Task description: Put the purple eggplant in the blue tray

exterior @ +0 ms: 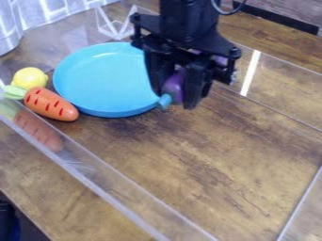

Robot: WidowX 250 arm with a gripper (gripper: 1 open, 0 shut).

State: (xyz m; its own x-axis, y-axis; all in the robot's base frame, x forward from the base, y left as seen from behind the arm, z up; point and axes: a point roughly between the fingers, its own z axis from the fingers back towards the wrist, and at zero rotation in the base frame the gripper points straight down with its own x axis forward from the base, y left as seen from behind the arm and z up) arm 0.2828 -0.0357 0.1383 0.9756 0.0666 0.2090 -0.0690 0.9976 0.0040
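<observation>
The purple eggplant point(187, 87) hangs aslant between the black fingers of my gripper point(186, 92), which is shut on it. Only part of its glossy body shows between the fingers. It hangs just off the right rim of the blue tray point(94, 75), a round shallow bright-blue dish at the left centre of the wooden table. The dish holds nothing. The black arm above hides the tray's far right edge.
An orange carrot with dark stripes point(51, 104) lies left of the tray, and a yellow round fruit point(29, 78) with a green piece sits beside it. A clear panel edge point(101, 179) runs diagonally across the table's front. A bright glare streak point(249, 71) lies right of the gripper.
</observation>
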